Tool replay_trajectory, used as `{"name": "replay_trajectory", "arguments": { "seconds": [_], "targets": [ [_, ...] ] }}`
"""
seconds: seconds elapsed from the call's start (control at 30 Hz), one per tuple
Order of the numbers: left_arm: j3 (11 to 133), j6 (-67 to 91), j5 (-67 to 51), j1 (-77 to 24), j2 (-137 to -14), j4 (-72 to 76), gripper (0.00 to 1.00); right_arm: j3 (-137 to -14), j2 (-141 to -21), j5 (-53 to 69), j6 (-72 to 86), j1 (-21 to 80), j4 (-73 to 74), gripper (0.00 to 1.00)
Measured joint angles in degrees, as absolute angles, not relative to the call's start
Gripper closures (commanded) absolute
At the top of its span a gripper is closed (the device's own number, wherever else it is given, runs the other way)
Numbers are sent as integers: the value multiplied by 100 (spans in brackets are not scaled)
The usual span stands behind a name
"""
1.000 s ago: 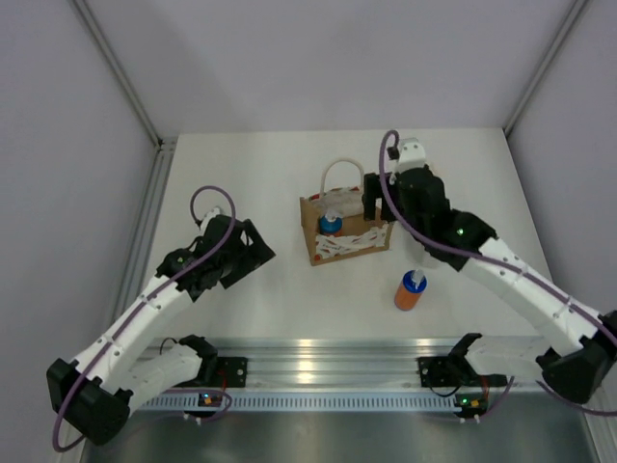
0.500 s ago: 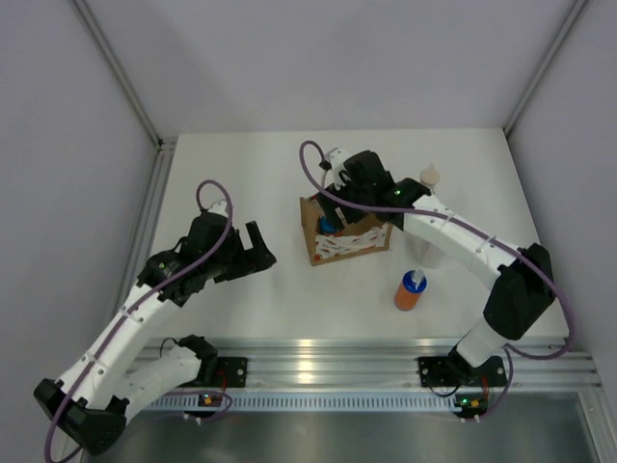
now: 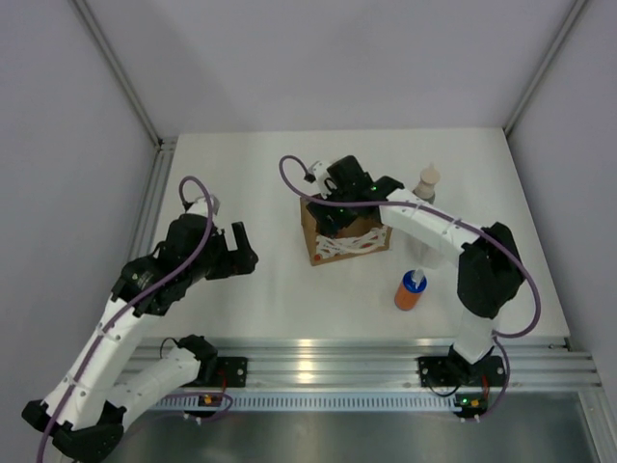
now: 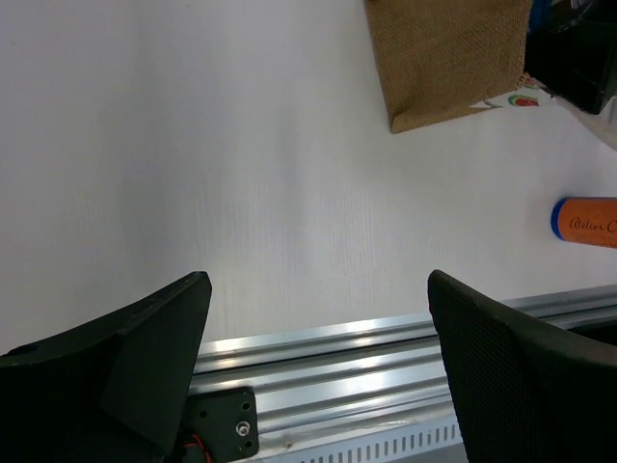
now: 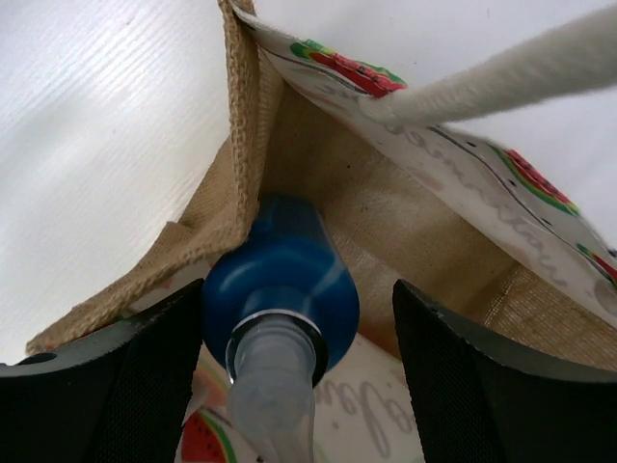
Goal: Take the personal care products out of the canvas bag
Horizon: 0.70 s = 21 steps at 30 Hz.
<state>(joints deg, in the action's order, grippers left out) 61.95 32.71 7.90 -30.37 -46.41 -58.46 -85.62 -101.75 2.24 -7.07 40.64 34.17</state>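
The canvas bag (image 3: 349, 239) stands mid-table, tan with a watermelon print, and its cream handle (image 5: 501, 72) crosses the right wrist view. My right gripper (image 3: 333, 205) is down in the bag's mouth, open. Its fingers straddle the blue-and-white top of a blue bottle (image 5: 280, 285) that stands in the bag's corner. An orange bottle (image 3: 410, 290) stands on the table right of the bag and also shows in the left wrist view (image 4: 588, 222). The grey-green bottle with cream cap (image 3: 427, 181) stands behind the bag on the right. My left gripper (image 3: 241, 249) is open and empty, left of the bag (image 4: 448, 58).
An aluminium rail (image 3: 318, 362) runs along the table's near edge and also shows in the left wrist view (image 4: 366, 357). Grey walls close in the table on the left, back and right. Purple cables loop off both arms.
My right gripper has swung left from the bag's right side to over the bag and come down around the blue-topped bottle. My left arm has drawn back to the left.
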Motion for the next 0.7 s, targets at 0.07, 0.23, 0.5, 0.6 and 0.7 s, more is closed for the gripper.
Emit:
{"name": "replay_trajectory", "arguments": {
  "seconds": [0.07, 0.23, 0.5, 0.6, 0.7],
  "targets": [
    [6261, 3168, 893, -3037, -4574, -5850, 2, -8593, -10311, 226, -753, 4075, 3417, 27],
    [6156, 2995, 1197, -3037, -4215, -5741, 2, -8759, -10536, 200, -862, 4143, 3398, 30],
    [5843, 2985, 1328, -3037, -3621, -5655, 2, -8825, -10650, 93, -884, 4191, 3363, 51],
    [5839, 2985, 1343, -3037, -3632, -5655, 2, -8825, -10654, 30, -871, 4191, 3345, 65],
    [5837, 2985, 1363, -3037, -3664, -5655, 2, -8825, -10654, -16, -847, 4191, 3339, 77]
  ]
}}
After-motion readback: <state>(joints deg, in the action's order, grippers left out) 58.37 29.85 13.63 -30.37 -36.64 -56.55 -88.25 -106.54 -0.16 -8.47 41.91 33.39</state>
